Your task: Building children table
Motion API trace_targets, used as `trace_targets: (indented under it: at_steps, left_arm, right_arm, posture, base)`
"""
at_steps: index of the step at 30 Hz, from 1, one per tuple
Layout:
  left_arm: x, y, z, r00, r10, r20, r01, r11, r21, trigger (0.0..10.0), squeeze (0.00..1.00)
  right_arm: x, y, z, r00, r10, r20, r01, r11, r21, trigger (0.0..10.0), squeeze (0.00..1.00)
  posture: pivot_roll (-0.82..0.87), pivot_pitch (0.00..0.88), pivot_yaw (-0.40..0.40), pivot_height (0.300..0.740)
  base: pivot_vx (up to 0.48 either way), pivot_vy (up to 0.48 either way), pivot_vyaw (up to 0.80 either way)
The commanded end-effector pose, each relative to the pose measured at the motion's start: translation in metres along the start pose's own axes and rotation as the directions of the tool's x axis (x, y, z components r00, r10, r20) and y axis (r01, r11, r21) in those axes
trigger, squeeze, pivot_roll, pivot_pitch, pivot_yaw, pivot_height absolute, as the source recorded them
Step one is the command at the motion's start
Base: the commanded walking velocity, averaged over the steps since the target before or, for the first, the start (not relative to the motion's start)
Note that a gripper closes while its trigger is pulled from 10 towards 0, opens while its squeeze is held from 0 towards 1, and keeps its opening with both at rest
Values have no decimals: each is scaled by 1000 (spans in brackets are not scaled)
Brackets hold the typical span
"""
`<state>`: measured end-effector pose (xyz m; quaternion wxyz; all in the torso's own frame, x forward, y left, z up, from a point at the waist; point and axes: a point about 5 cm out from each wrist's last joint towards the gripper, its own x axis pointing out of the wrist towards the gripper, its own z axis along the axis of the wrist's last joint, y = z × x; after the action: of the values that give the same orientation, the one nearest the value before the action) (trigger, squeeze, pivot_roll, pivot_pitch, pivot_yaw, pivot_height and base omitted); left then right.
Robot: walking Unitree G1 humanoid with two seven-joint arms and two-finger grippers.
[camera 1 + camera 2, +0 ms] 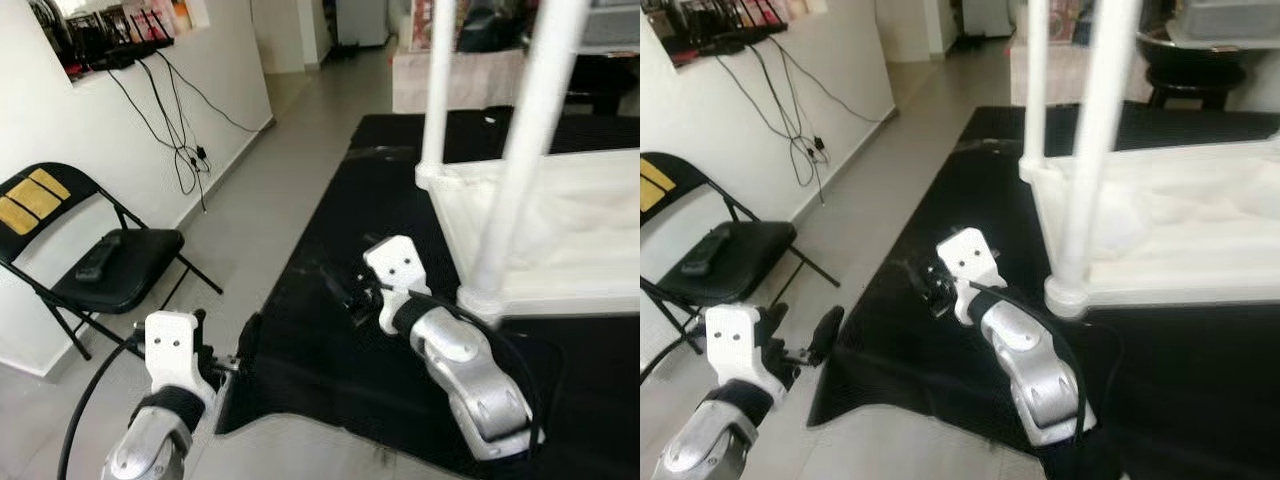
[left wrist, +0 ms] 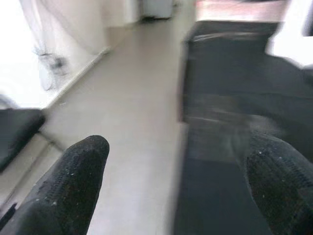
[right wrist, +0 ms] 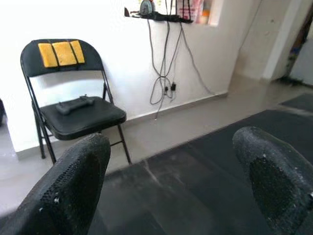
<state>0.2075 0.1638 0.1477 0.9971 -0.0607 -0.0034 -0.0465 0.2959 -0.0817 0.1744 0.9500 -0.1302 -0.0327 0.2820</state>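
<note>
A white children's table [image 1: 560,230] lies upside down on a black mat [image 1: 320,340], with its white legs [image 1: 520,150] pointing up. My right gripper [image 1: 358,295] hovers over the mat just left of the table's near corner leg. It is open, and nothing lies between its fingers [image 3: 73,186]. My left gripper [image 1: 805,335] hovers at the mat's left edge, over the grey floor. It is open too, its black fingers [image 2: 68,186] wide apart and empty.
A black folding chair [image 1: 110,265] with yellow back pads stands by the left wall, a remote [image 1: 97,258] on its seat. Cables [image 1: 185,150] hang down the wall. Grey tiled floor [image 1: 260,200] runs between the wall and the mat.
</note>
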Motion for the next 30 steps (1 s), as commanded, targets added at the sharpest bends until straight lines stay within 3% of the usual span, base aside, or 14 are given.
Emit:
trace_targets:
  at_steps: [1, 4, 8, 10, 14, 17, 20, 23, 28, 30]
  left_arm:
    - [0, 1, 0, 1000, -4, 0, 4, 1000, 20, 10000, 0]
    - [1, 1, 0, 1000, -6, 3, 6, 1000, 19, 10000, 0]
    - [1, 1, 0, 1000, -6, 3, 6, 1000, 18, 10000, 0]
    - [1, 0, 0, 1000, 1, -2, -1, 1000, 7, 10000, 0]
    - [1, 0, 1, 1000, 16, -3, -16, 1000, 7, 10000, 0]
    - [0, -4, 0, 1000, 9, -8, -9, 1000, 19, 10000, 0]
    - [-1, -6, 1, 1000, 6, -9, -5, 1000, 19, 10000, 0]
    - [-6, -13, 1, 1000, -2, -11, 2, 1000, 6, 10000, 0]
    - [-9, -16, 1, 1000, -3, -16, 3, 1000, -4, 10000, 0]
    - [-9, -16, 1, 1000, -3, -16, 3, 1000, -4, 10000, 0]
  right_arm:
    - [2, -5, -2, 999, -19, -35, 19, 1000, -14, 10000, 0]
    - [15, -7, 9, 998, -31, -55, 29, 999, -30, 10000, 0]
    - [19, -7, 12, 997, -39, -63, 37, 999, -34, 10000, 0]
    - [39, -10, 25, 990, -88, -106, 88, 996, -6, 10000, 0]
    - [55, -11, 36, 981, -130, -144, 134, 991, 19, 10000, 0]
    - [74, -12, 37, 944, -178, -277, 200, 978, 53, 10000, 0]
    - [79, -15, 35, 918, -218, -331, 251, 966, 59, 10000, 0]
    - [86, -30, 20, 809, -343, -477, 425, 902, 72, 10000, 0]
    - [88, -38, 13, 761, -394, -515, 489, 871, 56, 10000, 0]
    - [88, -38, 13, 761, -394, -515, 489, 871, 56, 10000, 0]
  posture:
    - [-65, 81, 91, 740]
    - [-63, 83, 90, 740]
    - [-63, 83, 90, 740]
    - [-52, 92, 80, 740]
    - [-51, 99, 78, 740]
    - [-41, 112, 66, 740]
    - [-36, 121, 60, 740]
    - [-14, 153, 42, 740]
    - [-9, 165, 36, 740]
    - [-9, 165, 36, 740]
  base:
    - [326, 0, 0]
    - [329, 0, 0]
    - [326, 0, 0]
    - [163, 0, 0]
    - [0, 0, 0]
    - [0, 0, 0]
    - [0, 0, 0]
    - [0, 0, 0]
    - [0, 0, 0]
    - [0, 0, 0]
